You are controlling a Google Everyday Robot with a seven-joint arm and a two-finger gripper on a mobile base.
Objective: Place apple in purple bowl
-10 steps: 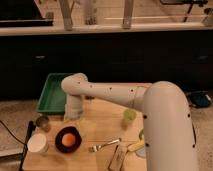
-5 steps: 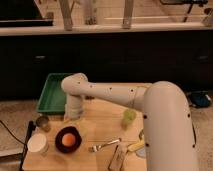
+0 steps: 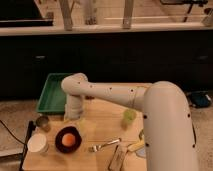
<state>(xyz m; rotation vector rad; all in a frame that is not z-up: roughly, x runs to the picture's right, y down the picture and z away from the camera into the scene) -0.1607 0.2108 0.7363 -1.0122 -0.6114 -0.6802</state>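
The apple [image 3: 69, 140], small, round and orange-red, lies inside the purple bowl [image 3: 58, 143] at the front left of the wooden table. The bowl is dark, shallow and glossy. My gripper [image 3: 74, 116] points down just behind the bowl, at the end of the white arm that reaches across from the right. It stands above the table, apart from the apple.
A green tray [image 3: 52, 93] sits behind the gripper at the table's far left. A white cup [image 3: 37, 143] and a small metal can [image 3: 42, 122] are left of the bowl. A green cup [image 3: 129, 117], a fork [image 3: 104, 145] and a yellow item [image 3: 136, 146] lie to the right.
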